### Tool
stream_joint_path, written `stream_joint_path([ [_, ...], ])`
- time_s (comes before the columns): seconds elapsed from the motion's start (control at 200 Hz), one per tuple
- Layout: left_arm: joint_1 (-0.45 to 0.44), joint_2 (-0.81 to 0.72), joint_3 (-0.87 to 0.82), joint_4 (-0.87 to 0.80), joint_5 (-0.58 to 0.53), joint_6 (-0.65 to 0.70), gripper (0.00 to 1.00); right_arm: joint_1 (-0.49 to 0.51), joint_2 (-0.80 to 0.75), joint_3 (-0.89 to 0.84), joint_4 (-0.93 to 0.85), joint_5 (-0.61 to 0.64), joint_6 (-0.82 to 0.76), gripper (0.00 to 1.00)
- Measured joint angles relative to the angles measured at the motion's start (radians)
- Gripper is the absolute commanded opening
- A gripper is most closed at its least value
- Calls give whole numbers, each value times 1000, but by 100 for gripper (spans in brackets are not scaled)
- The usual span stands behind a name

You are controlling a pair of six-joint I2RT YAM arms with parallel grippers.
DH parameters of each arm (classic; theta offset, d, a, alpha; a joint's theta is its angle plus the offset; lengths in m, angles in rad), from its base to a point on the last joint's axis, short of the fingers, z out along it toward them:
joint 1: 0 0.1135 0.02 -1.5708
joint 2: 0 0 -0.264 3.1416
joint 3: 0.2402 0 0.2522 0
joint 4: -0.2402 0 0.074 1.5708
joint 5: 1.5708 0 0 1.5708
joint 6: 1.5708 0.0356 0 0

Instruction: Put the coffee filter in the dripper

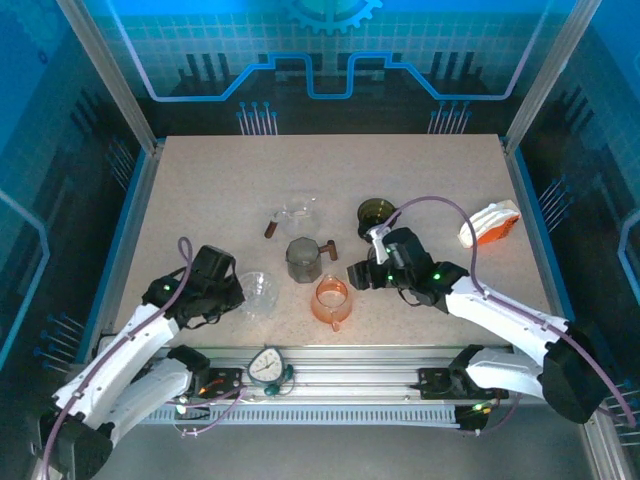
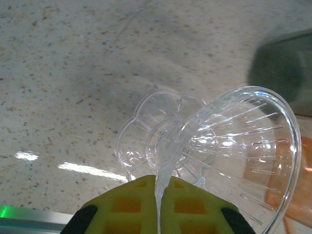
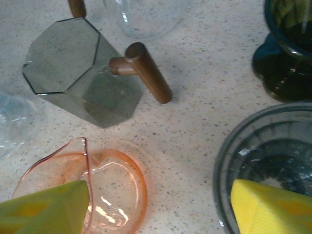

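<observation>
On the speckled desk [image 1: 200,190], the left gripper [image 2: 158,195] has its jaws pinching the handle of a clear dripper [image 2: 234,146]. The right gripper [image 3: 161,214] hangs with jaws spread near an orange pitcher [image 3: 97,190]. The coffee filter [image 1: 490,222] lies near the desk's right edge, well apart from both.

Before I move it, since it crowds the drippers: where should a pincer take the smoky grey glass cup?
By its wooden handle, a straight peg jutting sideways from the grey cup on its right in the top view. Come from above and close across the peg; the faceted glass walls look wide and slick. The open right pincer hovers nearest; the left pincer is shut on the clear dripper.
</observation>
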State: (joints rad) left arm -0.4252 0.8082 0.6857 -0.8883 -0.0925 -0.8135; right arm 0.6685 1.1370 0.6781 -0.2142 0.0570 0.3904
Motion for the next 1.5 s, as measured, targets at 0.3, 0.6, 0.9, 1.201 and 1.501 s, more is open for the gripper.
stream_joint_path([
  [0.3, -246, 101, 267, 35, 38, 0, 0, -87, -89, -22, -27, 13, 3, 78],
  [0.6, -354, 375, 329, 194, 138, 0, 0, -130, -179, -58, -74, 14, 2, 78],
  [0.9, -354, 443, 348, 236, 154, 0, 0, -143, -222, -77, -104, 13, 2, 78],
  [1.201, -355, 454, 359, 229, 153, 5, 0, -148, -224, -77, -107, 10, 2, 79],
  [1.501, -365, 459, 369, 201, 150, 12, 0, -148, -224, -77, -108, 10, 2, 79],
])
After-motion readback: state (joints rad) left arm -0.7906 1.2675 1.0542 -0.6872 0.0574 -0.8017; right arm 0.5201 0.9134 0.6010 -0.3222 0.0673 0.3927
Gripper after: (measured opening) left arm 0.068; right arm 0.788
